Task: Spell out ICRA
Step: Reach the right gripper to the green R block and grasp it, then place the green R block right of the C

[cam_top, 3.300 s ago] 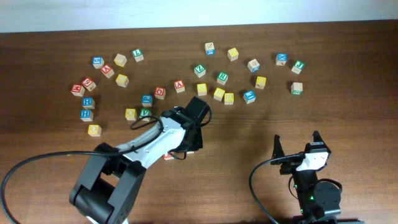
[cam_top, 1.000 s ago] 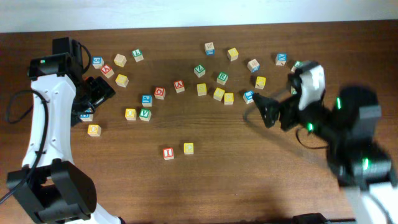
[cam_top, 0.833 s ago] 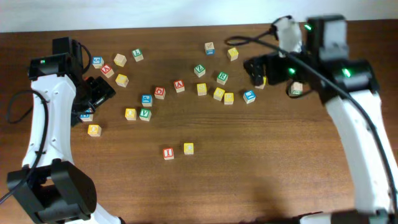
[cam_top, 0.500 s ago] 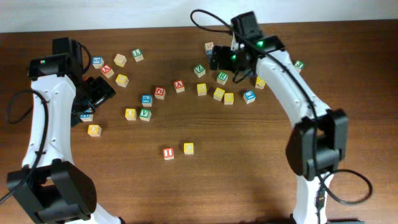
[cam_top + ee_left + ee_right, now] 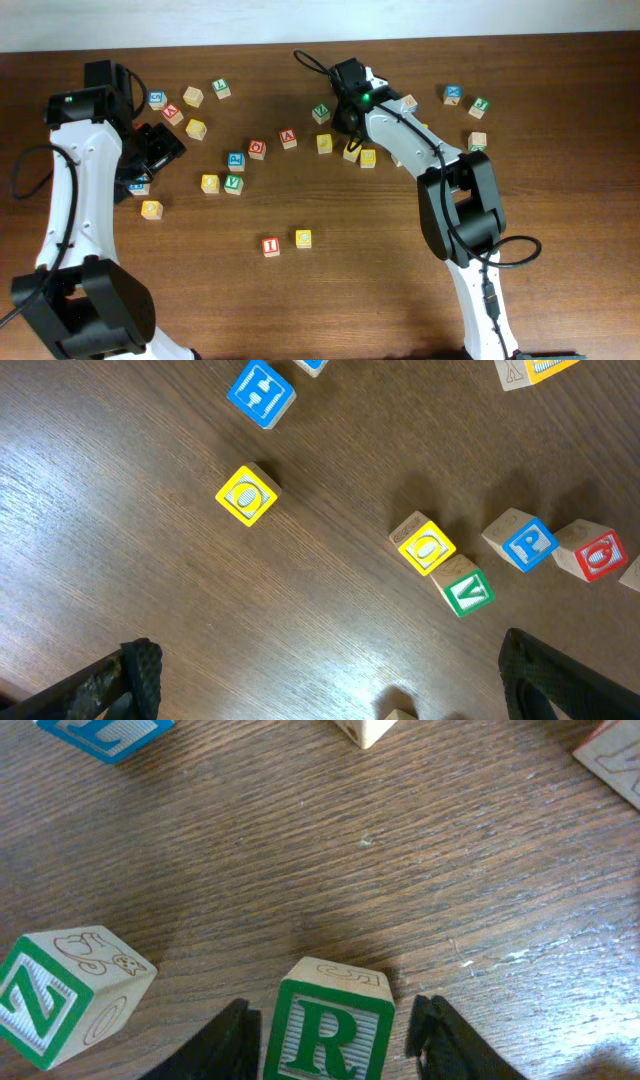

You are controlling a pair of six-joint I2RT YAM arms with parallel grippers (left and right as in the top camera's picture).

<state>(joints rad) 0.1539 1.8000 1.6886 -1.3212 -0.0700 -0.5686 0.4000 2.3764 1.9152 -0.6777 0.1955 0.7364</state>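
Observation:
The green R cube (image 5: 328, 1032) stands on the table between the fingers of my right gripper (image 5: 330, 1042), with a thin gap on each side; the jaws are open and not pressing it. From overhead the right gripper (image 5: 350, 114) covers that cube in the back cluster. The red I cube (image 5: 270, 246) and the yellow C cube (image 5: 303, 238) sit side by side in the front middle. Left of the right gripper, the red A cube (image 5: 289, 138) lies alone. My left gripper (image 5: 152, 150) hovers open at the far left, nothing between its fingers (image 5: 132, 678).
A green Z cube (image 5: 60, 990) sits just left of the R cube. Yellow cubes (image 5: 352, 150) crowd close below the right gripper. More letter cubes lie under the left gripper, such as a yellow one (image 5: 246, 494) and a green V (image 5: 464, 590).
My right arm swung from the table's right side to the back middle cluster, came down over the R cube, and its jaws narrowed around it. The left arm rose and moved to the far left, and its jaws opened.

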